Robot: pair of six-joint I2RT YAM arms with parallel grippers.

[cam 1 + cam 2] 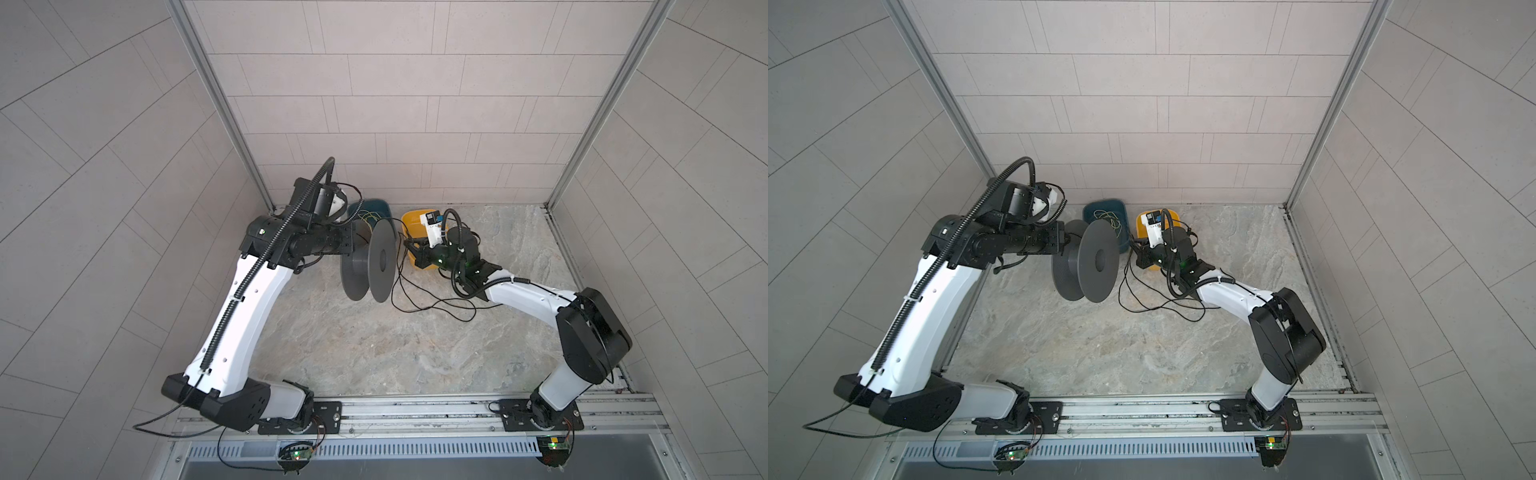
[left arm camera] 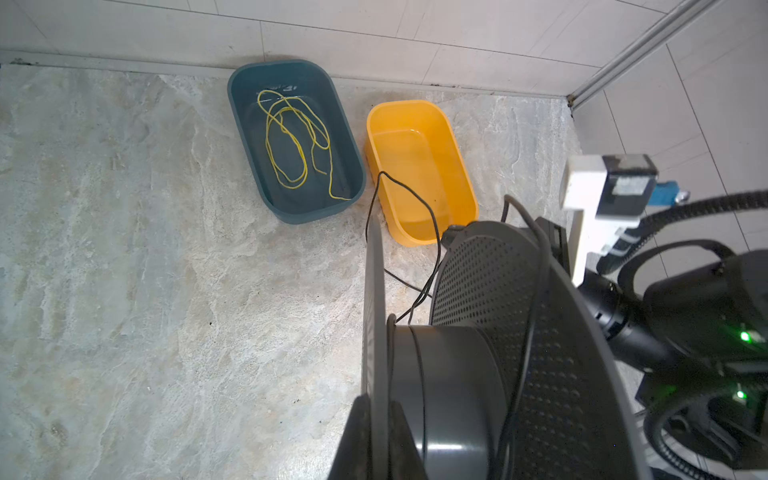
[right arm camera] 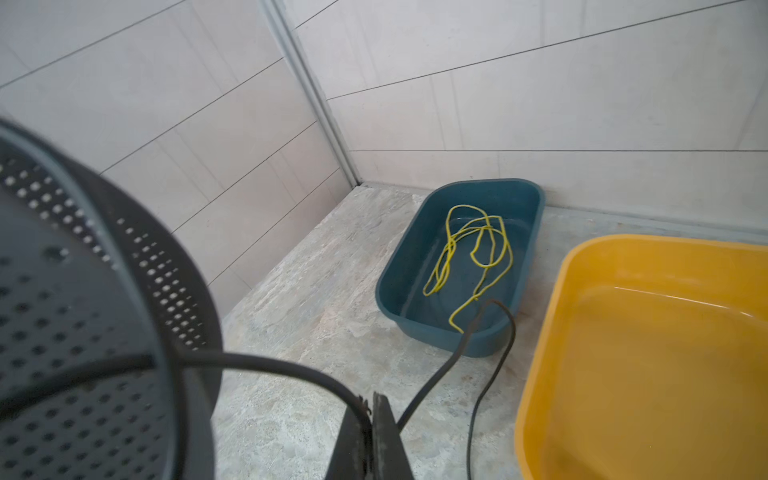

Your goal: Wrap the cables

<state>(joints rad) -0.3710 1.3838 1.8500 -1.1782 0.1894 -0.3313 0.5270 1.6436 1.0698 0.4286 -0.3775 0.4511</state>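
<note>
Left gripper [image 2: 376, 415]: fingers clamped hard on the rim of one flange of the grey spool [image 2: 440, 374], which it holds on edge with its axis level. At the spool's other flange, the right gripper [image 3: 369, 405] has its fingers pressed together, pinching the black cable [image 3: 257, 357]. From that pinch the cable crosses the perforated flange to the hub, where a turn or two sits. The slack lies in loose loops on the floor just beside the spool. Beyond the spool sit a blue tub [image 2: 316, 216] holding a yellow-green cord [image 2: 291, 137], and a yellow tub [image 2: 411, 239].
</note>
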